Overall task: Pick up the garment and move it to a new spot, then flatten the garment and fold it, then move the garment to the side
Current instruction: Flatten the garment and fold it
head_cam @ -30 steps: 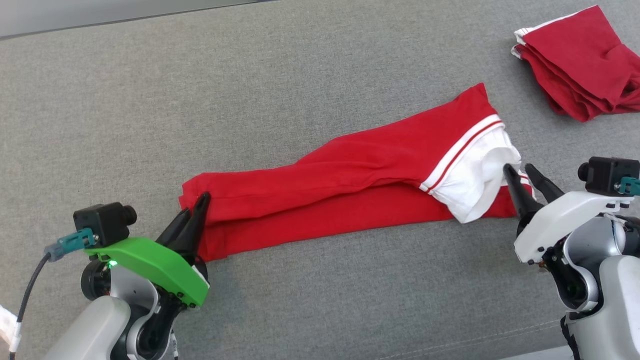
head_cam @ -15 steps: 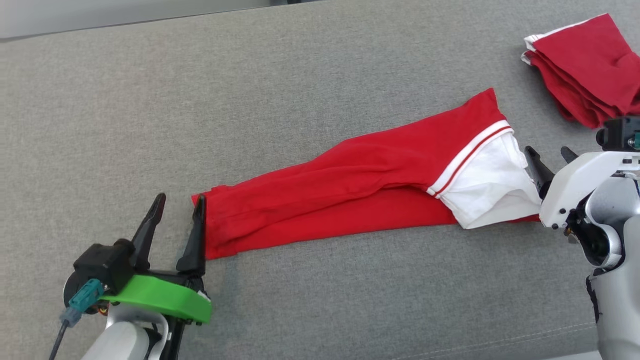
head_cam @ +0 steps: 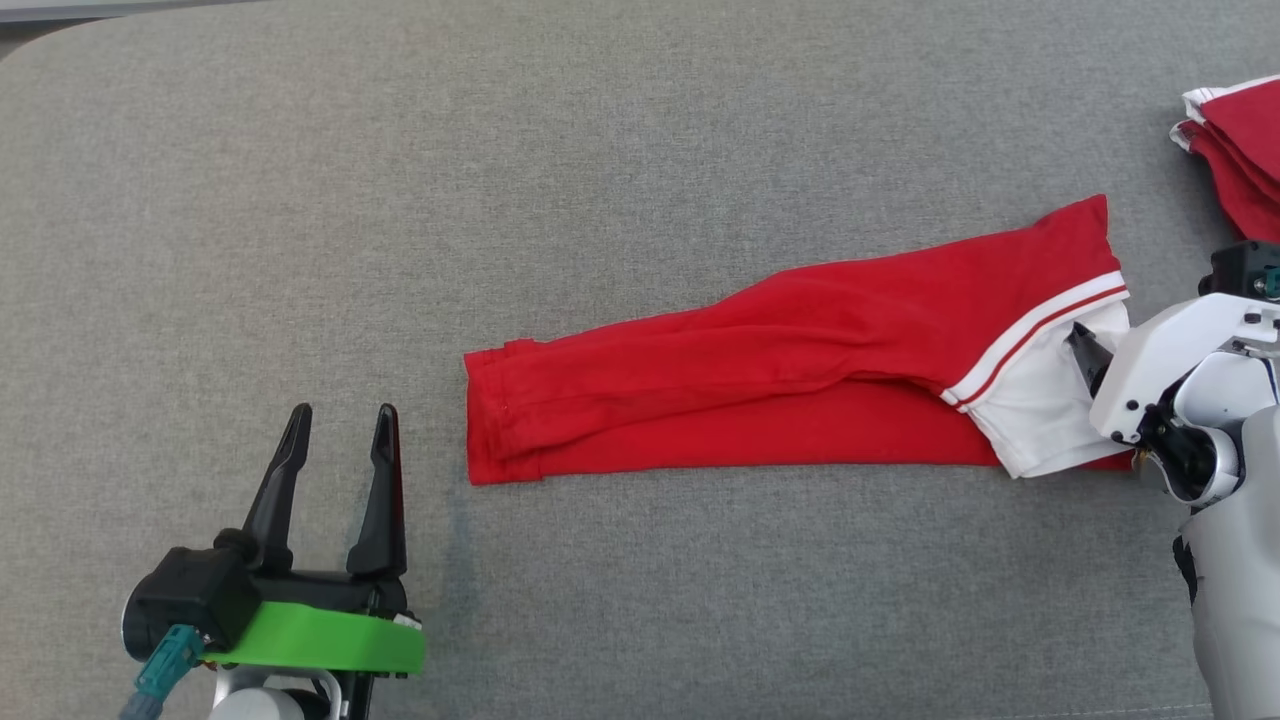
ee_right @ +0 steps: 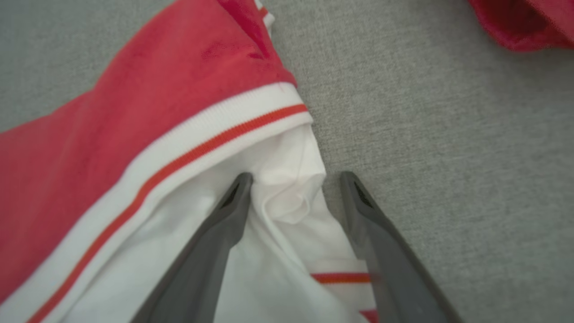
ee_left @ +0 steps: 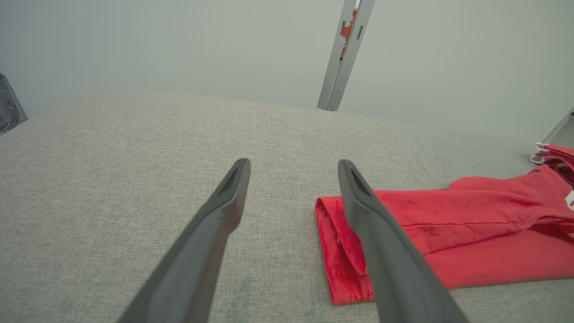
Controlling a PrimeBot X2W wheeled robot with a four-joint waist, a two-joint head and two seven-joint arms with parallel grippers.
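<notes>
Looking down from the head camera, I see the garment (head_cam: 760, 385), red and folded lengthwise into a long strip. It lies flat on the grey fabric surface (head_cam: 600, 180), right of centre. Its right end carries a white band (head_cam: 1040, 325) with a thin red stripe, and white cloth below that. My left gripper (head_cam: 343, 412) sits at the lower left over bare surface, fingers spread and holding nothing, near the garment's left hem but clear of it. My right gripper (ee_right: 296, 177) is at the white end. In its wrist view the two fingers stand apart with a bunched fold of white cloth between them, not pinched. A second red garment (head_cam: 1235, 150) with white trim lies folded at the upper right edge, apart from the strip. The left wrist view shows a small white patch (ee_left: 569, 199) at the garment's far end, too small for me to read. Behind the surface stands a grey metal post (ee_left: 343, 58).
</notes>
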